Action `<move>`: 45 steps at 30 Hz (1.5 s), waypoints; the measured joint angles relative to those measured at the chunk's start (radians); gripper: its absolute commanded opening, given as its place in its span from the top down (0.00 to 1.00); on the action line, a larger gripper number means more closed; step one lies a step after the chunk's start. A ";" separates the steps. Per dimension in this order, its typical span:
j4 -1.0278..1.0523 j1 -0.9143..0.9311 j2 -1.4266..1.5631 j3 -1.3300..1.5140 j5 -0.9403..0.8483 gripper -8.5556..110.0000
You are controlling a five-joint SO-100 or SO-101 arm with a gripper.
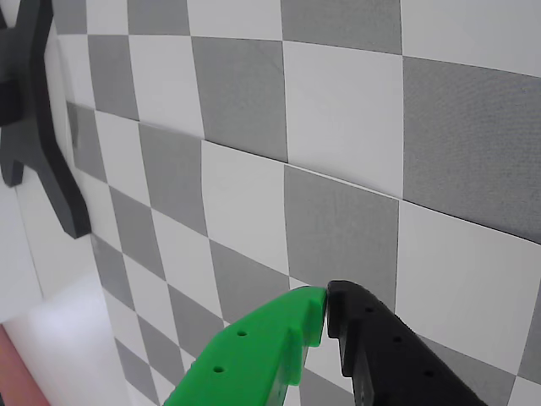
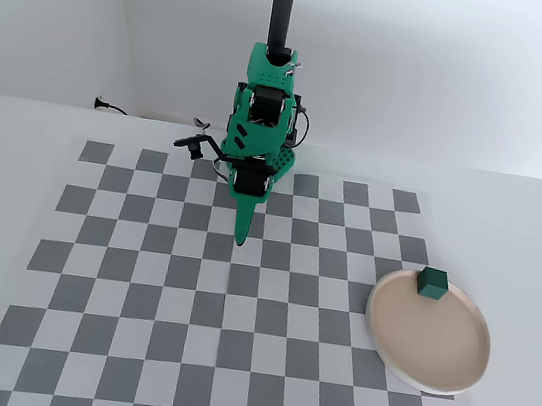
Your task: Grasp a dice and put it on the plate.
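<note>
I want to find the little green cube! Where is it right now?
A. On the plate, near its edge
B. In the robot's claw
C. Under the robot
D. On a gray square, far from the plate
A: in the fixed view the dice sits on the plate near its far rim, while the gripper is shut and empty over the checkered mat.

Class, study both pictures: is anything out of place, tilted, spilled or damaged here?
Nothing stands out. The dice sits on the plate, near its far rim in the fixed view. The hand is shut and empty over the checkered mat, well clear of the plate.
</note>
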 measured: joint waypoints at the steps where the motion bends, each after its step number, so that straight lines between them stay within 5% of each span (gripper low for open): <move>1: 0.000 0.000 0.000 0.000 0.002 0.96; 45: -0.037 0.011 0.000 0.000 0.018 0.96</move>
